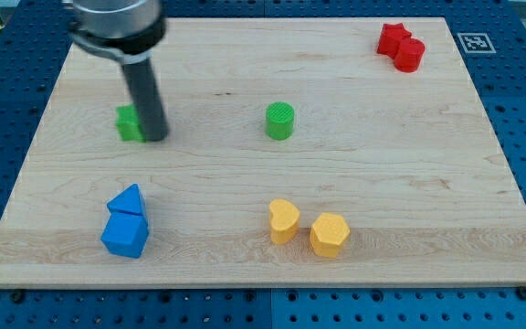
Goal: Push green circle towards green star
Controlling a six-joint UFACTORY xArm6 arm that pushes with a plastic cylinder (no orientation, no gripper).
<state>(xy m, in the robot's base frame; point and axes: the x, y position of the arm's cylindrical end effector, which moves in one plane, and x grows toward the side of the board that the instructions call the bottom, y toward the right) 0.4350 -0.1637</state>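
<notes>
Pale wood-grain tabletop (245,183), smooth. Dark rod, my tip (156,139), just right of green star (130,123), partly hiding it; tool has no jaws, plain rod end. Ridged green circle (280,121) near centre, well apart from star. Red pair at view's top right, blue and yellow pairs at bottom.

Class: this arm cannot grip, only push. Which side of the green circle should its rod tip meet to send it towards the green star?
The view's right side of the green circle. The green star lies to its left, roughly level. My tip stands by the star and probably must circle round first.
</notes>
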